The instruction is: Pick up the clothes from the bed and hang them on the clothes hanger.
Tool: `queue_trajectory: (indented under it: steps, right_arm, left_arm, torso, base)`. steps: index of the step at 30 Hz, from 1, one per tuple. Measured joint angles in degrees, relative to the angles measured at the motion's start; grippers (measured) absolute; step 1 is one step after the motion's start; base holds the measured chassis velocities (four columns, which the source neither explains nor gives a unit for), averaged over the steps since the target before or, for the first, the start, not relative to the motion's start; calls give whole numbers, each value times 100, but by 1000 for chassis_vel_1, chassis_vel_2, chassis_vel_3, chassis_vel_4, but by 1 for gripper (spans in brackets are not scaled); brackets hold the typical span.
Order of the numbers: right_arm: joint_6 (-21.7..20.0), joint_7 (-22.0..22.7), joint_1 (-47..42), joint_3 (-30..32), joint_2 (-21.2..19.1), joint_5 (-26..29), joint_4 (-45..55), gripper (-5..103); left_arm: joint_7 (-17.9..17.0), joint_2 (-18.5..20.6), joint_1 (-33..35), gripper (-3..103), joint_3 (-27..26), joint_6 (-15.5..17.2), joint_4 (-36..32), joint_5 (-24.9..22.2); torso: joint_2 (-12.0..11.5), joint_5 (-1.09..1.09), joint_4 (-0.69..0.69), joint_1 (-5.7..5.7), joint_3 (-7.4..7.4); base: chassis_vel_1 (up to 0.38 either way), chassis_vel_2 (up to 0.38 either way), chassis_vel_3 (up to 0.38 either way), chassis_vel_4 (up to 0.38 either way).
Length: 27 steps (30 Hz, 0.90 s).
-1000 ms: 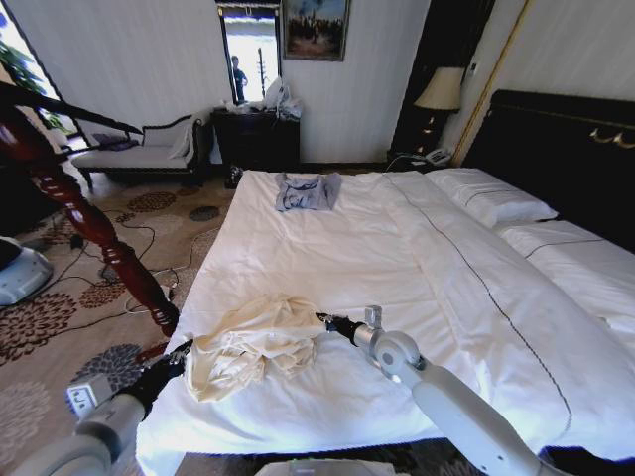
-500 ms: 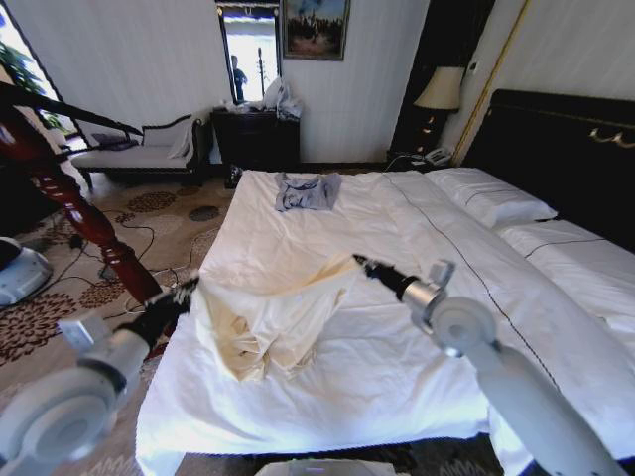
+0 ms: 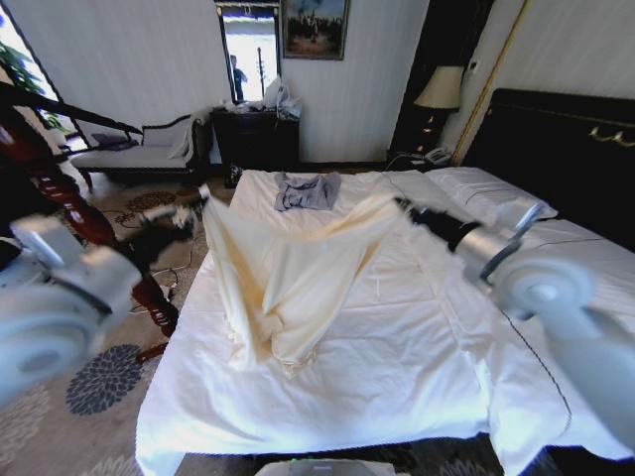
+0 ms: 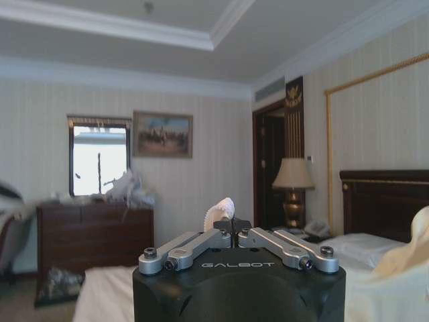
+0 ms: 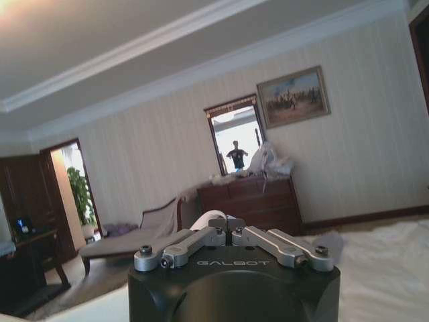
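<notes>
Cream, wrinkly long soft garment [image 3: 288, 288] hung stretched between 2 grippers above the large white-duvet bed [image 3: 397, 367], its lower folds drooping down to the duvet near the bed's left side. 1 left gripper [image 3: 201, 201] was raised over the bed's left edge, fingers pinched together on 1 upper corner of the garment; left wrist view showed the same left gripper [image 4: 231, 221] closed with a small tuft of pale cloth poking up between the tips. 1 right gripper [image 3: 400, 205] was raised over the middle of the bed, pinching the other upper corner; right wrist view showed that gripper [image 5: 226, 223] with tips pressed together on a bit of white fabric. Top edge of the garment sagged slightly between the 2 grip points.

1 small grey-blue garment [image 3: 307, 190] lay flat at the far end of the bed, apart from the cream one. 2 white pillows [image 3: 491, 198] sat at the dark headboard [image 3: 566, 149]. 1 thick reddish-brown turned wooden post [image 3: 69, 203] stood left of the bed, behind the left arm. 1 table lamp [image 3: 440, 91] stood by the headboard.
</notes>
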Motion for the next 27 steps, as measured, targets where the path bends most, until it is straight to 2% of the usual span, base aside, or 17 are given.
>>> queue_trajectory:
  steps: [4,7,8,10,11,13,14,17,18,23,24,25,27]
  right_arm:
    - [2,11,633,-319,-45,181,-340,0]
    - [-4,43,1971,-1334,442,241,-1076,0]
    - [-4,43,1971,-1334,442,241,-1076,0]
    - [-14,88,2976,-2152,1059,201,-1706,0]
    - [-15,97,3226,-2357,1215,152,-1878,0]
    - [-15,106,3814,-2862,1597,-25,-2398,0]
    - [-15,106,3814,-2862,1597,-25,-2398,0]
    - [-7,93,4373,-3230,1922,-245,-3072,0]
    - [34,37,4767,-3456,2163,-426,-3659,0]
    - [107,-30,5314,-3755,2544,-677,-4457,0]
    - [169,-31,5592,-3861,2787,-776,-4869,0]
    - [169,-31,5592,-3861,2787,-776,-4869,0]
    - [238,-67,5856,-3935,3032,-889,-5324,0]
  left_arm:
    - [52,284,-292,1,2,3,306,-35]
    - [6,521,-478,1,-77,42,703,-43]
    - [6,521,-478,1,-77,42,703,-43]
    - [5,793,-612,1,-91,63,1129,-51]
    - [60,901,-585,1,-97,61,1277,-29]
    - [270,1165,-368,1,-144,15,1681,134]
    - [270,1165,-368,1,-144,15,1681,134]
    - [428,1473,-27,1,-375,-92,2145,321]
    - [530,1744,188,1,-524,-194,2472,353]
    - [690,2156,498,1,-728,-329,2973,346]
    - [745,2401,761,1,-972,-401,3233,321]
    - [745,2401,761,1,-972,-401,3233,321]
    - [744,2769,1352,1,-1665,-436,3560,296]
  torso:
    - [0,1,-5,0,-1]
    - [0,2,-5,0,0]
    - [0,2,-5,0,0]
    - [0,0,4,1,1]
    - [-1,-1,5,2,1]
    - [-1,-6,4,2,1]
    - [-1,-6,4,2,1]
    - [0,-2,-2,1,1]
    - [0,0,-2,1,1]
    - [-1,0,-5,2,2]
    - [-1,-2,-2,2,1]
    - [-1,-2,-2,2,1]
    - [-1,-3,4,0,0]
  base:
    - [0,0,0,0]
    - [0,0,0,0]
    - [0,0,0,0]
    - [0,0,0,0]
    - [0,0,0,0]
    - [0,0,0,0]
    - [0,0,0,0]
    - [0,0,0,0]
    - [0,0,0,0]
    - [0,0,0,0]
    - [0,0,0,0]
    - [0,0,0,0]
    - [0,0,0,0]
